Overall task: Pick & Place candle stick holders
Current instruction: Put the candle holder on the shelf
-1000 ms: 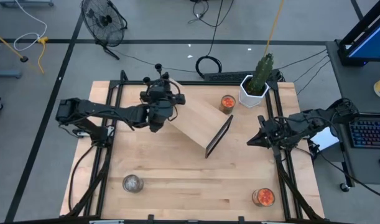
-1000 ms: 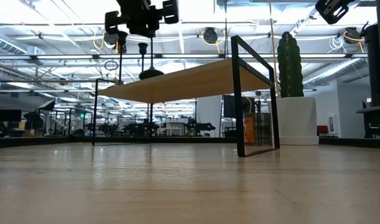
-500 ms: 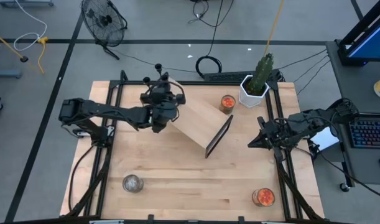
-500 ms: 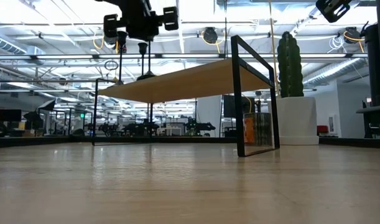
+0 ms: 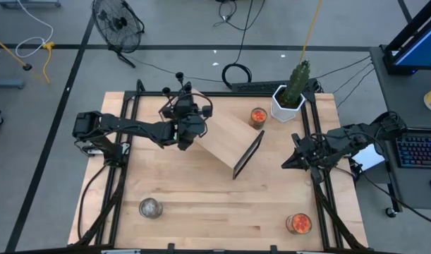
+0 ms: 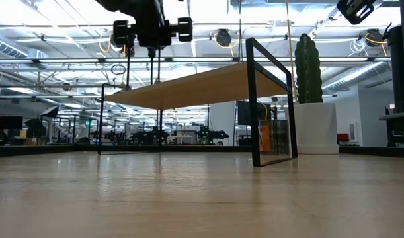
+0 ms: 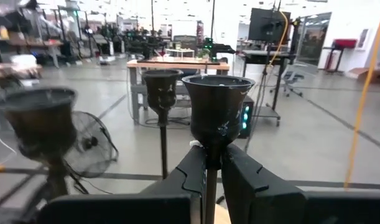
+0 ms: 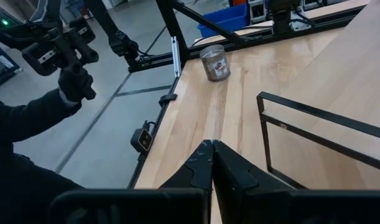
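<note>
Moving along above the slanted wooden shelf (image 5: 226,137), the left hand (image 7: 213,180) keeps pinching one small black candle holder (image 7: 217,109) by its stem; it still needs setting down.

Three candle stick holders (image 7: 216,106), three jar candles (image 5: 257,116).

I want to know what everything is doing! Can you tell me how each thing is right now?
Left gripper: shut on a holder's stem, above the shelf's end.
Held holder: upright, gripped just under its cup.
Other holders: upright, not held.
Right gripper: shut, empty, waiting at the table's right edge.
Shelf: standing on its frame.
Jars: upright, untouched.
</note>
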